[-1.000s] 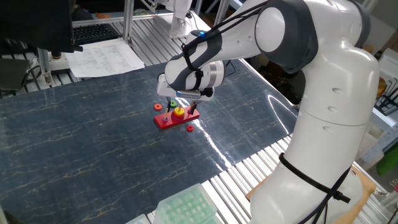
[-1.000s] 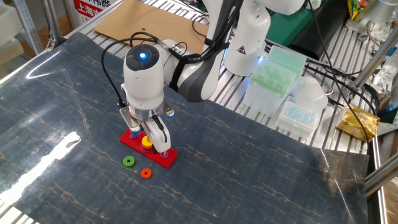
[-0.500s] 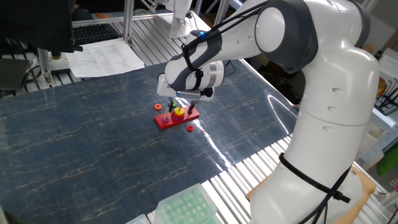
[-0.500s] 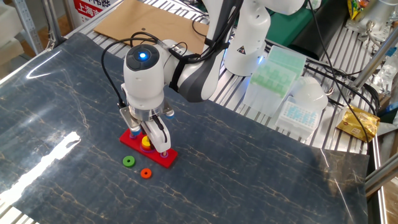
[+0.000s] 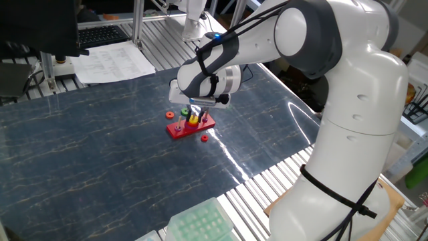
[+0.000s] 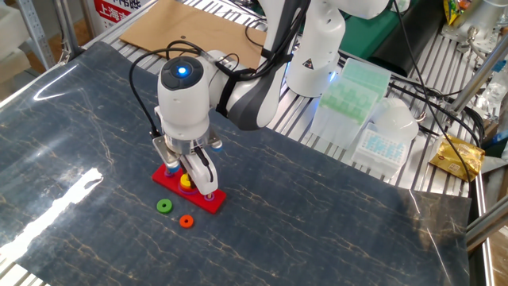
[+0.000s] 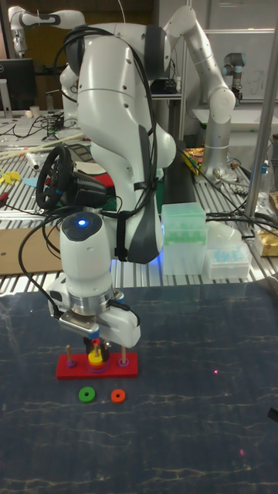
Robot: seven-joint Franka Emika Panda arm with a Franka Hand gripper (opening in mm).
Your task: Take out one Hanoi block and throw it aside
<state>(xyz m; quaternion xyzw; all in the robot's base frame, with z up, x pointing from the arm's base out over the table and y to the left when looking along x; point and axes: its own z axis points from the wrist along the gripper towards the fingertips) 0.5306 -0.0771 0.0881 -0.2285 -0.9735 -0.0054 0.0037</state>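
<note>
Barely anything has shifted since a second ago: the claw (image 7: 95,345) has stayed where it was, and the yellow ring (image 7: 94,358) sits no higher on the middle peg than before.

Nearest us in the tall view, a green ring (image 7: 87,395) and an orange ring (image 7: 117,396) lie loose on the counter (image 7: 193,432), just at six o'clock of the red base (image 7: 96,365). Behind them the base stands with its three pegs, yellow ring on the centre one, still threaded and not yet clear of the tip. The claw straddles that peg with a finger at each side of the ring; the fingers hide the contact, so I can't say for sure whether it is clamped on it.

Now the risks. If the lift isn't straight up, the ring could bind on the peg and drag the light base along or tip it. A thin grip on so small a ring could slip and drop it back down. Further off, at two o'clock, the plastic racks (image 7: 184,239) stand side by side, so a toss that way could still send the ring among them.
</note>
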